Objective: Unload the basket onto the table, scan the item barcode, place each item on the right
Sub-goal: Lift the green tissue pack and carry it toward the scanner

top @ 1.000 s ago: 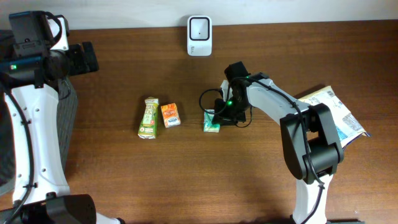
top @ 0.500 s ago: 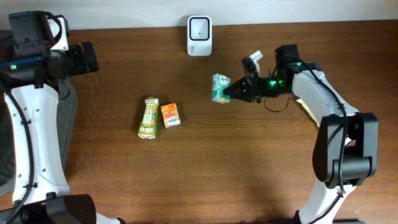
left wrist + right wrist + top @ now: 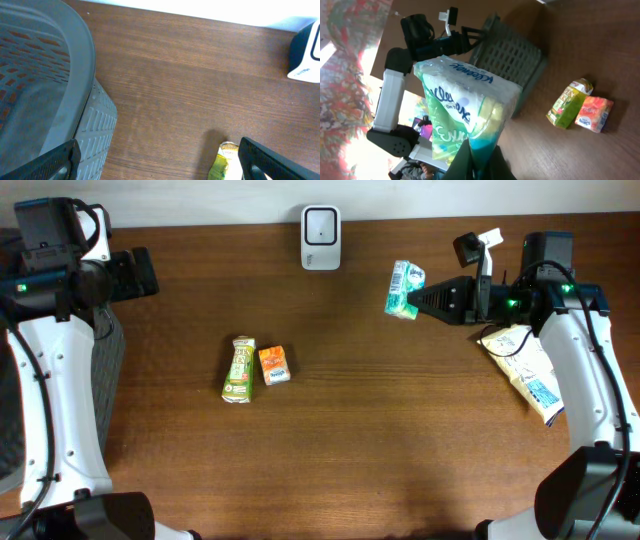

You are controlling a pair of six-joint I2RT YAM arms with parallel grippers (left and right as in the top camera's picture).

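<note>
Grey basket point(image 3: 75, 65) beside left hand point(image 3: 160, 159), spread wide; right hand point(image 3: 420, 300) clamps tissue pack point(image 3: 402, 288).

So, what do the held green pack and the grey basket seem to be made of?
Pack: thin glossy plastic film, probably; it wrinkles and reflects light. Basket: likely moulded plastic, matte grey, with a smooth rim and lattice walls.

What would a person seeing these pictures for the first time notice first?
The right gripper holds a green tissue pack above the table, right of the white scanner at the far edge. A green carton and an orange carton lie side by side mid-table.
</note>
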